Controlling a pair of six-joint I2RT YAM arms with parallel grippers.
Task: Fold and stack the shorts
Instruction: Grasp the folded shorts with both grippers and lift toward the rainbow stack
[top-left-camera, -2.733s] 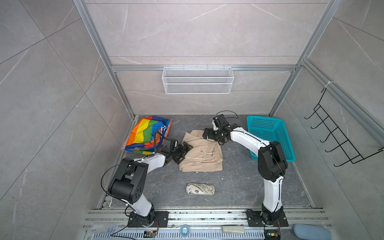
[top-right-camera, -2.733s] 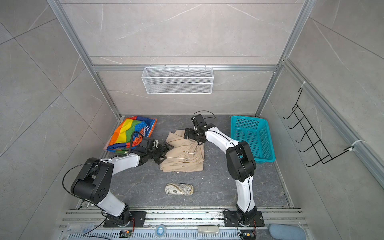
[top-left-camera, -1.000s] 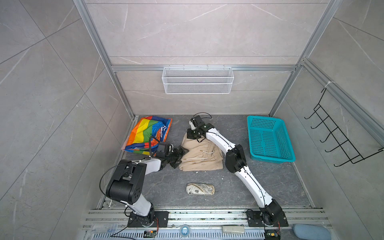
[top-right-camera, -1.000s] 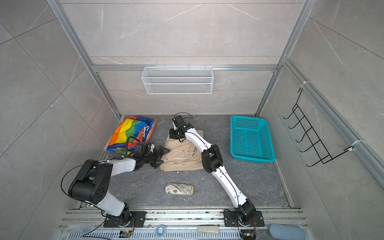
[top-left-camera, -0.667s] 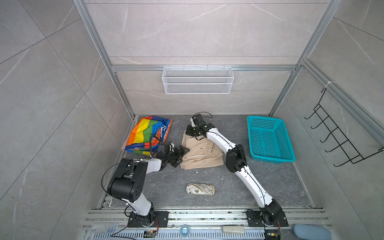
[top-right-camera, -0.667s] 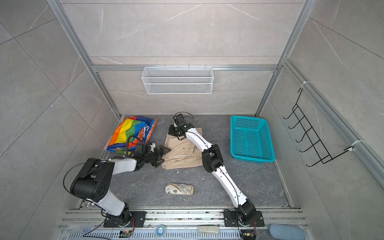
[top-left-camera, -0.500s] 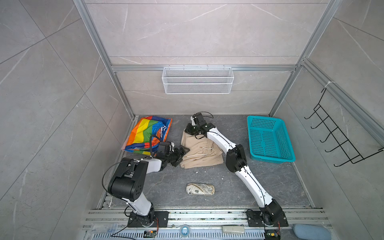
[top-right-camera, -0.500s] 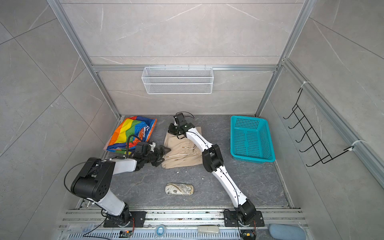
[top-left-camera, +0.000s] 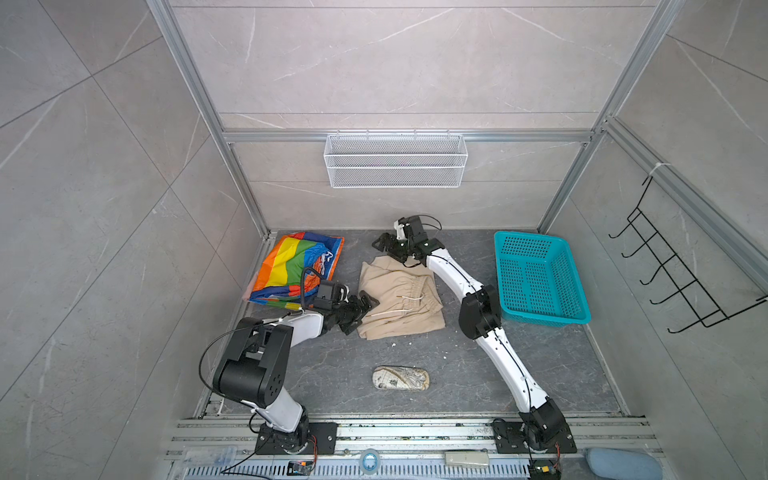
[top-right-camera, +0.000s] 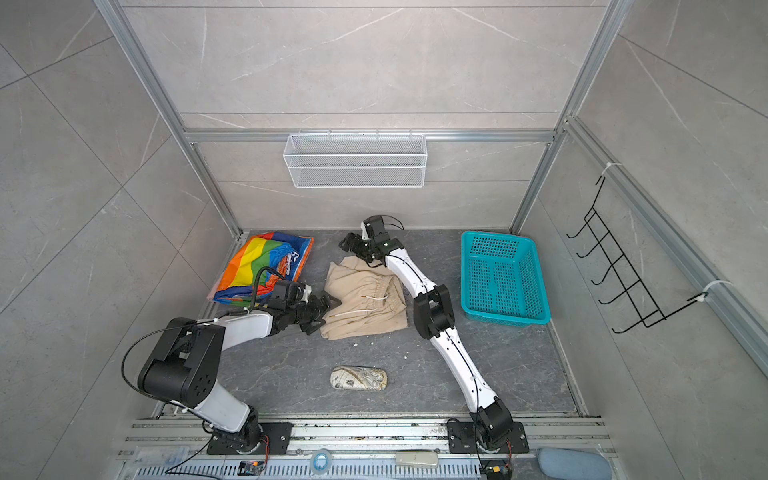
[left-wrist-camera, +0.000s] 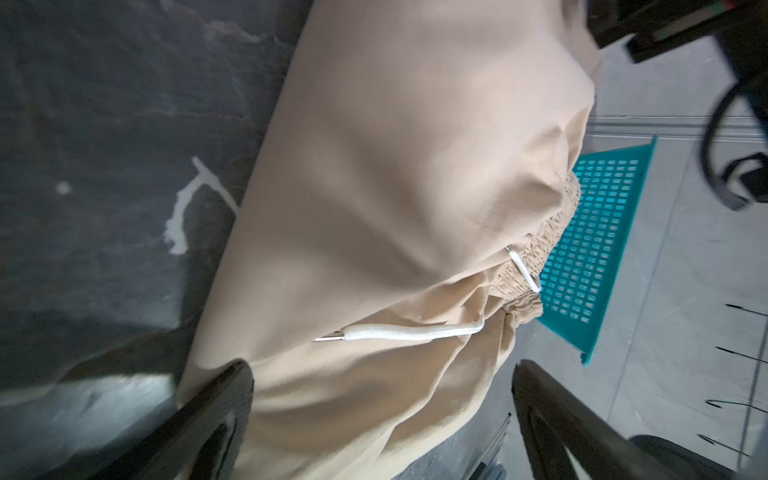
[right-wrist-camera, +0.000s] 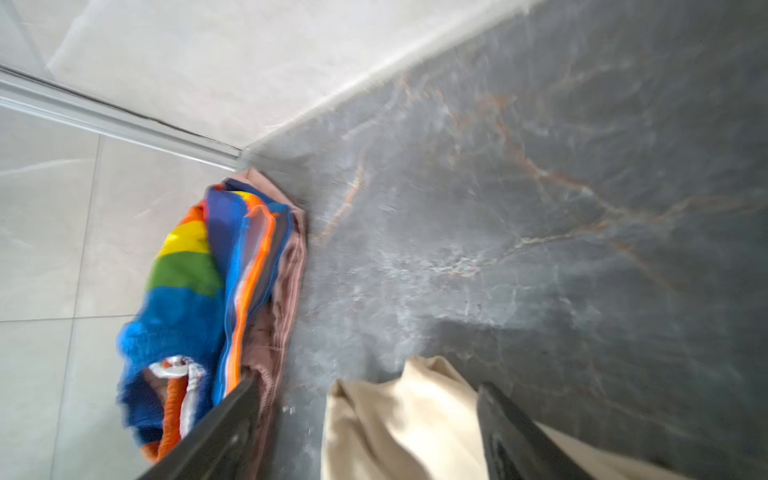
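The beige shorts (top-left-camera: 401, 305) lie part-folded on the table (top-left-camera: 332, 374). We hold the left claw (top-left-camera: 361, 313) apart at their side edge and the right claw (top-left-camera: 382, 244) apart and empty above their far corner, apparently to regrip.

1. Both top views look down from high up on the near side, facing the grey tiled far wall (top-left-camera: 395, 83). Both show the whole dark grey stone floor (top-left-camera: 332, 374).
2. The left wrist camera is very close to the beige cloth shorts with a white drawstring (left-wrist-camera: 374, 208). It looks right, across them, to the teal plastic basket with holes (left-wrist-camera: 590, 241).
3. The right wrist camera sits low and looks at the far left corner, at the rainbow-striped cloth shorts (right-wrist-camera: 187, 282). It sees the beige shorts too.
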